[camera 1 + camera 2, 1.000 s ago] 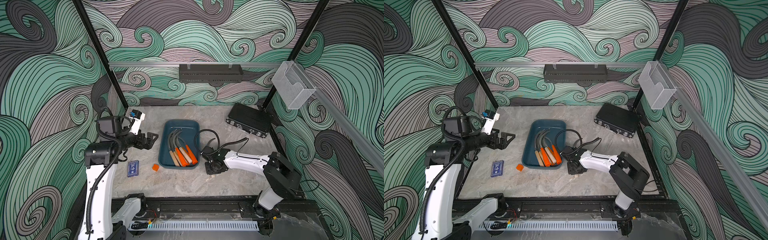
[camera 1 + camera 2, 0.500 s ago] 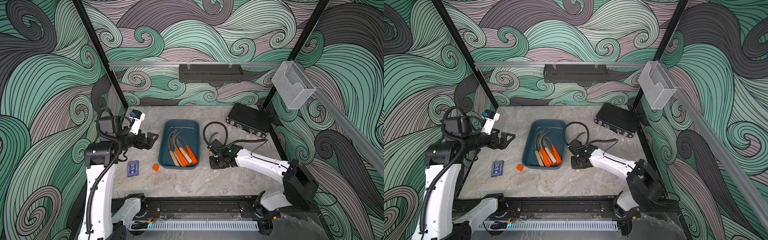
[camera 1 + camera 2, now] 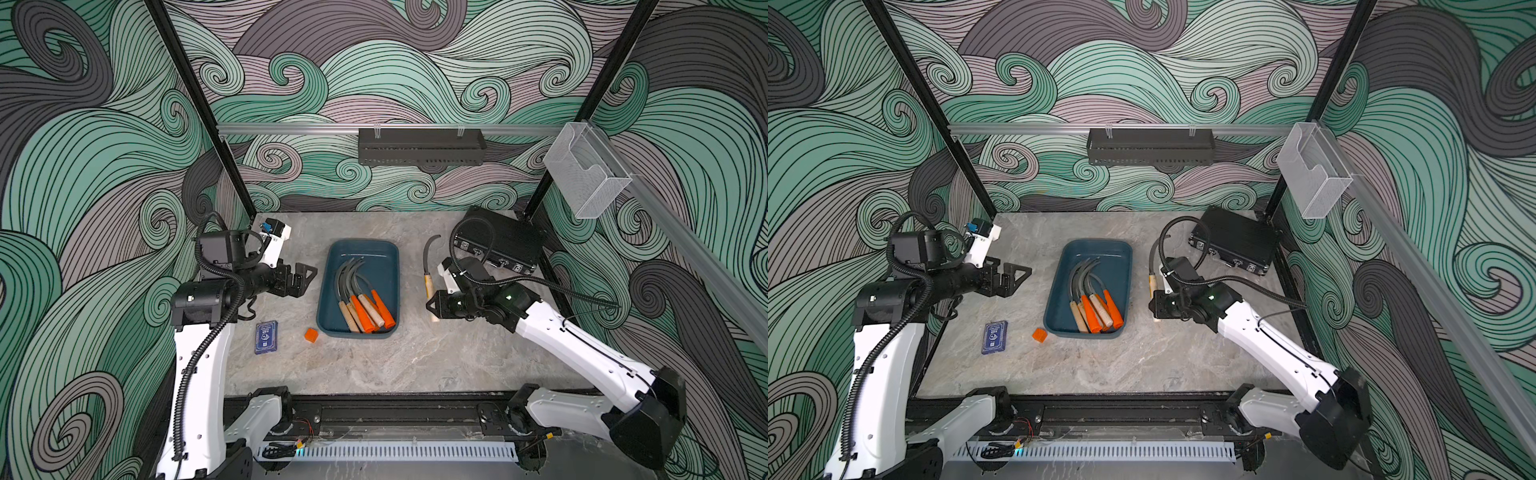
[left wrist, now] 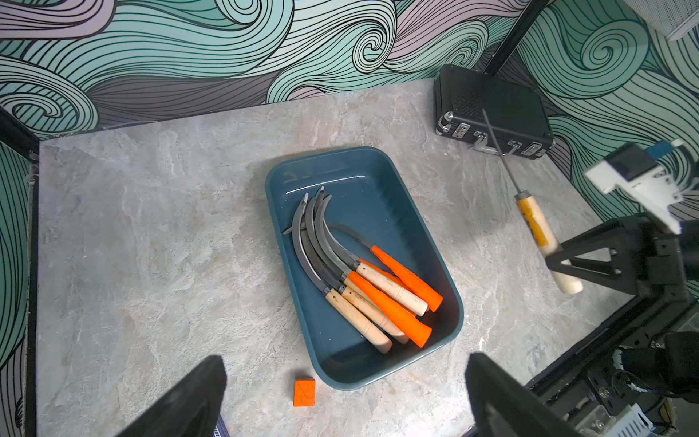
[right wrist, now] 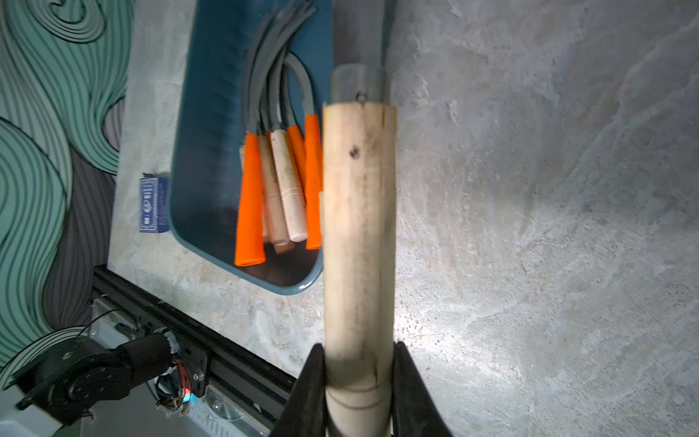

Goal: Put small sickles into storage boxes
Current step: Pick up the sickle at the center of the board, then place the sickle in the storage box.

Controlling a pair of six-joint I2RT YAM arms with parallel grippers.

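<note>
A dark teal storage box stands mid-table in both top views, with several small sickles lying in it, orange and pale wooden handles toward the front. My right gripper hovers just right of the box, shut on the butt of a wooden-handled sickle whose grey blade points toward the back wall. The right wrist view shows that handle clamped between the black fingers, beside the box. My left gripper is open and empty, left of the box.
A black latch case lies at the back right, close behind the right arm. A small orange cube and a blue card box lie at the front left of the box. A clear bin hangs on the right wall.
The right arm has swung its elbow out to the right, and its gripper has shifted a little toward the back with the sickle. The left arm has not moved.
</note>
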